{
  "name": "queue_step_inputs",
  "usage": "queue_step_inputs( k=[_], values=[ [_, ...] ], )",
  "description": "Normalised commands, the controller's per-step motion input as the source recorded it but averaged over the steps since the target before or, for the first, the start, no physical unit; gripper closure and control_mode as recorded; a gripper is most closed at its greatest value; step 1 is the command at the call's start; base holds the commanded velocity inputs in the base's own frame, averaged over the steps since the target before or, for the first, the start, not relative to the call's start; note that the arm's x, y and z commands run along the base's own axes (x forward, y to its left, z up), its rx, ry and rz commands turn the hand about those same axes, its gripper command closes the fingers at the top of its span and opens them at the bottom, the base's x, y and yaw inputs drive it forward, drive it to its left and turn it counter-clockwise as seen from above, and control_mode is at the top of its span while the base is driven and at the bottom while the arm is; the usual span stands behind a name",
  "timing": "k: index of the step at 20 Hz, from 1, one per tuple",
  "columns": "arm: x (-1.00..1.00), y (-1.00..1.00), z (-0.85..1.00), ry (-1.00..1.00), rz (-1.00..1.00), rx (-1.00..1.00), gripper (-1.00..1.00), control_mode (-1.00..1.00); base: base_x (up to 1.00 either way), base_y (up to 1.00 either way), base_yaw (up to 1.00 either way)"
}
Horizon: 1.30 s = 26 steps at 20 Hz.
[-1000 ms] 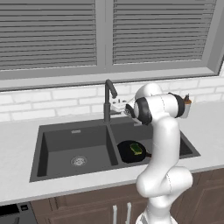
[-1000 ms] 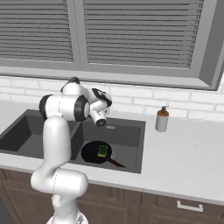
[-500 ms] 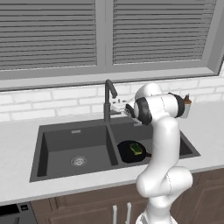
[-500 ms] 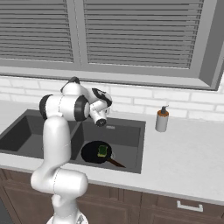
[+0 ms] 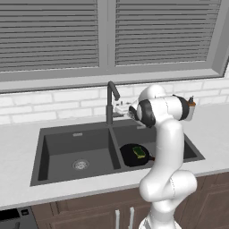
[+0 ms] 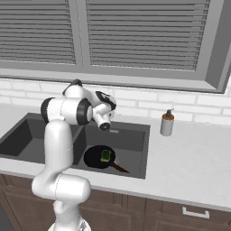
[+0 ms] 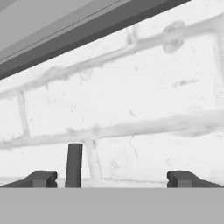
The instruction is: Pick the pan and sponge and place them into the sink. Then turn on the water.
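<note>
I see the pan point(image 5: 134, 155) lying flat on the floor of the right basin of the sink point(image 5: 53, 154), toward the basin's front left corner, close to the divider between the 2 basins. In the right base view the pan point(image 6: 97, 157) has its thin dark handle running out toward the front right of the basin. The sponge point(image 5: 140, 152) sits inside the pan, green layer up, touching the pan's floor; from the right side I read it the same way, sponge point(image 6: 106, 155) resting just right of the pan's middle. The left basin holds a round metal drain point(image 5: 80, 164). The sink point(image 6: 135, 153) is sunk into a pale counter point(image 5: 18, 179).

The faucet point(image 5: 110, 102) rises from the back rim at the divider, its dark spout curving forward. I can make out no stream under it.

My gripper point(image 5: 121, 108) hangs up near the faucet, just to the right of its upright pipe, level with the upper part, pointing toward the brick wall point(image 5: 53, 103). In the hand view the gripper point(image 7: 111, 178) has its 2 fingertips point(image 7: 41, 178) standing far apart with nothing between them, so the jaws are wide and hold nothing. A dark upright bar, which I take for the faucet handle point(image 7: 74, 165), stands just inside the left tip against the white bricks.

A soap dispenser point(image 6: 167, 122) stands on the counter right of the sink, near the wall, below the slatted window point(image 6: 135, 36).
</note>
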Motion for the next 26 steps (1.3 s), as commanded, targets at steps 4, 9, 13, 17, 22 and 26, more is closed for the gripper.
queue_step_inputs(
  k=[4,9,13,17,22,26],
  values=[
    [-0.03,-0.28,0.0,0.0,-0.11,0.0,-1.0,-1.0,0.0,0.0,0.0],
    [-0.07,-0.15,0.0,0.01,-0.13,0.0,-1.0,-1.0,0.0,0.0,0.0],
    [-0.04,-0.09,0.0,0.0,-0.12,0.0,-1.0,-1.0,0.0,0.0,0.0],
    [-0.11,-0.41,0.0,0.02,-0.07,0.0,-1.0,-1.0,0.0,0.0,0.0],
    [-0.09,-0.74,0.0,0.03,-0.01,0.01,-1.0,-1.0,0.0,0.0,0.0],
    [0.0,-0.94,0.0,0.0,0.0,0.04,-1.0,-1.0,0.0,0.0,0.0]
  ],
)
